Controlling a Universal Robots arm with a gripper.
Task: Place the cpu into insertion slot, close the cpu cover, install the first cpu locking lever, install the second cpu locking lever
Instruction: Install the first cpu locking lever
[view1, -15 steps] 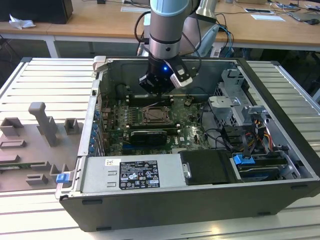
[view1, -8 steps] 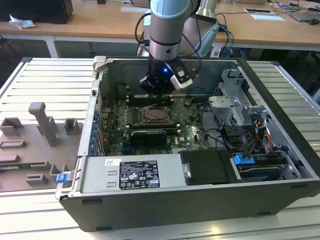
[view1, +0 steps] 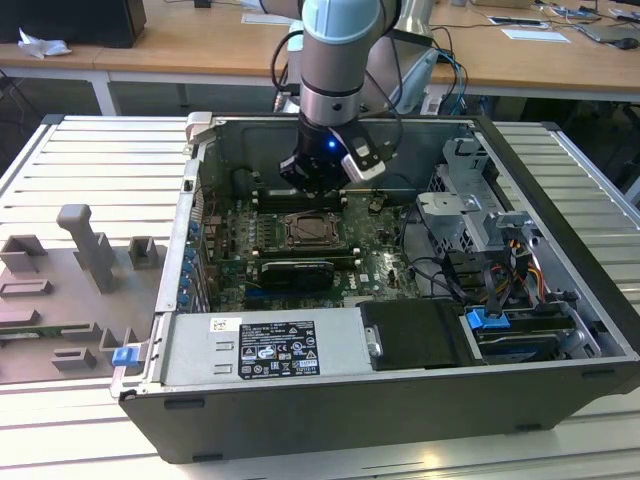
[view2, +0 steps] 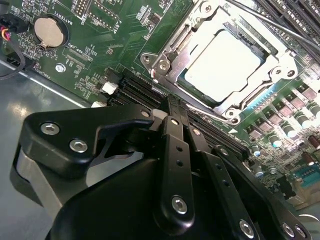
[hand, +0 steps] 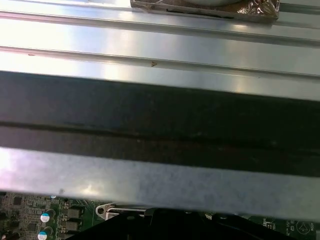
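The pale silver-grey cpu (view2: 222, 65) is lying flat in the insertion slot (view2: 187, 82), framed by the silvery cpu cover (view2: 282, 62). The gripper (view2: 172, 102) is hovering beside the slot's corner, jaws pressed together, empty.

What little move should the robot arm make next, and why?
Probably ease the gripper down toward the thin lever beside the cover. The cpu already lies flat with the cover down around it, but that lever seems to stick up, unlatched. The jaws look shut and hold nothing.
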